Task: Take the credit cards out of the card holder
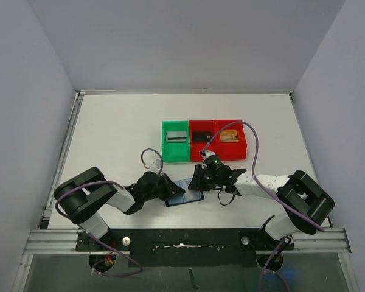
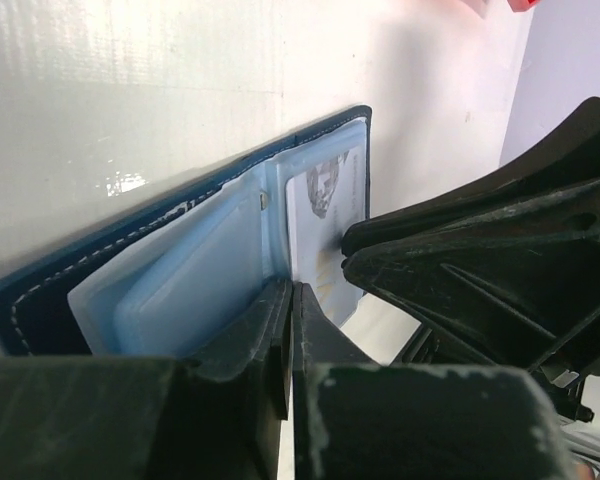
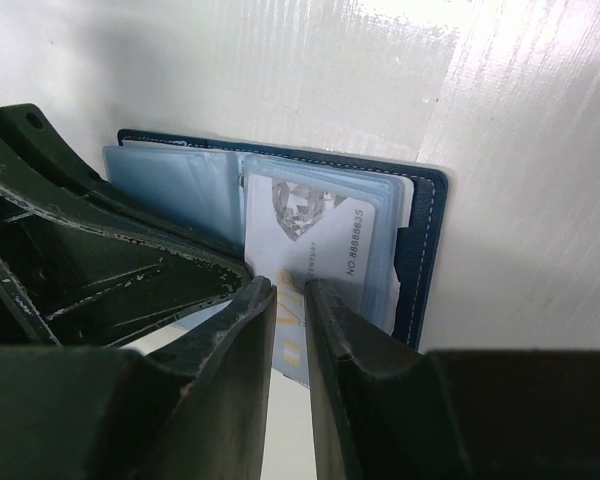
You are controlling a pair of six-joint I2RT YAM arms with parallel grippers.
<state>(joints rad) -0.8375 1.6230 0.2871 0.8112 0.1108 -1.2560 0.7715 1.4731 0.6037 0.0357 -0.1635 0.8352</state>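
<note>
The navy card holder (image 1: 184, 194) lies open on the table between my two arms, its light blue pockets (image 2: 180, 290) facing up. A white-silver card (image 3: 325, 235) printed with a number lies inside one pocket. My left gripper (image 2: 290, 290) is shut, and its tips press on the holder's middle fold. My right gripper (image 3: 290, 287) has its jaws a narrow gap apart, with the tips resting on the card's middle. The card's face shows through that gap. Three other cards lie in bins: silver-grey (image 1: 177, 137), black (image 1: 201, 137) and gold-tan (image 1: 229, 136).
A green bin (image 1: 167, 151) and two red bins (image 1: 202, 153) (image 1: 231, 152) stand in a row just behind the grippers. The two grippers nearly touch over the holder. A purple cable (image 1: 151, 159) loops above the left wrist.
</note>
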